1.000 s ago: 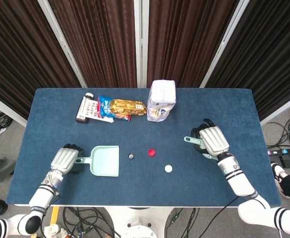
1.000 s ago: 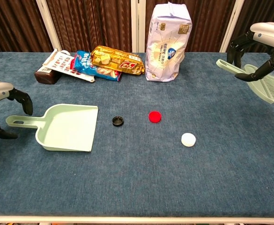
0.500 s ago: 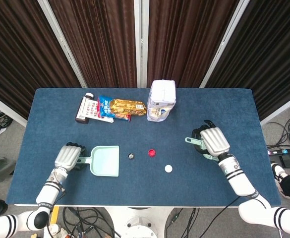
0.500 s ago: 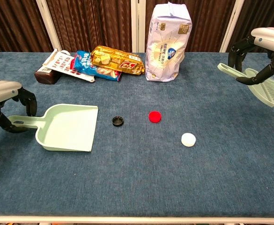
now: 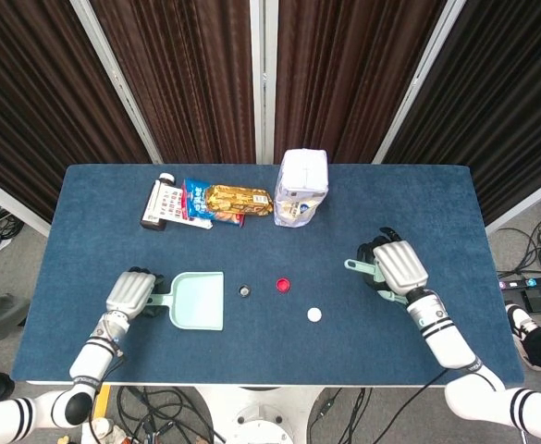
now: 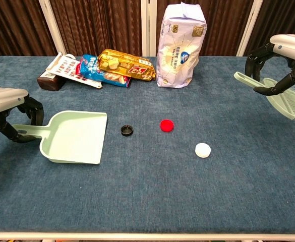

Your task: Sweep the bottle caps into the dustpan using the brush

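Observation:
A pale green dustpan [image 5: 199, 301] [image 6: 74, 136] lies flat at the front left, mouth facing right. My left hand [image 5: 129, 293] [image 6: 6, 108] curls its fingers around the dustpan's handle. To the right of the pan's mouth lie a black cap [image 5: 245, 292] [image 6: 127, 130], a red cap [image 5: 283, 285] [image 6: 166, 125] and, nearer the front, a white cap [image 5: 314, 314] [image 6: 202, 149]. At the right, my right hand [image 5: 398, 265] [image 6: 283, 50] grips the pale green brush [image 5: 354, 266] [image 6: 273, 92]. The brush's handle tip points left and its bristles run off the chest view's right edge.
Along the back stand a tall white bag [image 5: 302, 187] [image 6: 181, 44], a gold snack pack [image 5: 238, 200] [image 6: 125, 64], a blue snack bag [image 5: 197, 199] [image 6: 94, 69] and a dark bottle with a printed label [image 5: 159, 203] [image 6: 54, 75]. Dark curtains hang behind the blue table [image 6: 152, 201].
My left hand has slid right and closed around the dustpan handle, nudging the pan slightly right. My right hand, holding the brush, has shifted a little. The caps have not moved.

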`<state>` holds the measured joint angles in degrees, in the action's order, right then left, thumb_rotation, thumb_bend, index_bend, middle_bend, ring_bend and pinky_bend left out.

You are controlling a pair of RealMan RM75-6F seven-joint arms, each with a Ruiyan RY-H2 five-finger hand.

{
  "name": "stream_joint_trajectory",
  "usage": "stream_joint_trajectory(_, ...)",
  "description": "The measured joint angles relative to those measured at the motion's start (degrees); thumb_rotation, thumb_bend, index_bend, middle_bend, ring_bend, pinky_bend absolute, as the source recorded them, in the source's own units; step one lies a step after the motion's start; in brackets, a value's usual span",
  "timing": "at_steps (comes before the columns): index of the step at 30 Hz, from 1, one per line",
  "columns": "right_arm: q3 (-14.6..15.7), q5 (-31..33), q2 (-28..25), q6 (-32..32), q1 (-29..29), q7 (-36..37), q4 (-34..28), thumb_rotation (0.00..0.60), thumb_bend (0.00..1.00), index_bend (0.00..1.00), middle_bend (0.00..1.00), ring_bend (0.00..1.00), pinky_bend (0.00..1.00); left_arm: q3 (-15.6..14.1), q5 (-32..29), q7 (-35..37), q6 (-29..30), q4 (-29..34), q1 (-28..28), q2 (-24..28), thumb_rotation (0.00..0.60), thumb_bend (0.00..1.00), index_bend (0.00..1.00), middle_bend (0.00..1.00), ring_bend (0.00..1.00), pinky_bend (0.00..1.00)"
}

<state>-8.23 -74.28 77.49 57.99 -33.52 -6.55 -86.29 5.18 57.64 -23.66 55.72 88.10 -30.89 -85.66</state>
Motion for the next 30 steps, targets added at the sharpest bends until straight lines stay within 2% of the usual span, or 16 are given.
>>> stream_joint_trajectory(9, 1.14, -3.59, -0.31, 0.58, 0.67, 5.95, -3.60, 0.600, 0.43, 0.63, 0.64, 0.32, 0.14, -0.21, 0.98, 1.89, -3.84, -0.36, -1.88, 1.06, 0.600, 0.34, 0.58, 0.54, 0.36, 0.26)
stream_joint_trajectory(14, 2.45, -6.52, 1.71, 2.02, 1.29, 8.28, -5.08, 0.600, 0.44, 0.65, 0.64, 0.32, 0.12, 0.24, 0.58, 2.84, -7.42, 0.01, -4.32, 2.60, 0.600, 0.35, 0.58, 0.54, 0.36, 0.26)
stream_joint_trajectory(23, 4.15, -9.45, 9.34, 5.19, 2.40, 7.57, -2.71, 0.600, 0.44, 0.66, 0.64, 0.32, 0.08, 0.76, -1.51, 1.65, -9.48, 0.24, -7.57, 3.52, 0.600, 0.35, 0.58, 0.55, 0.36, 0.26)
stream_joint_trajectory(30, 2.36, -8.40, 17.02, 5.40, 1.43, 6.64, 1.93, 0.600, 0.45, 0.66, 0.64, 0.32, 0.08, 1.12, -5.24, 1.55, -10.58, -0.20, -9.38, 3.49, 0.600, 0.35, 0.58, 0.55, 0.36, 0.26)
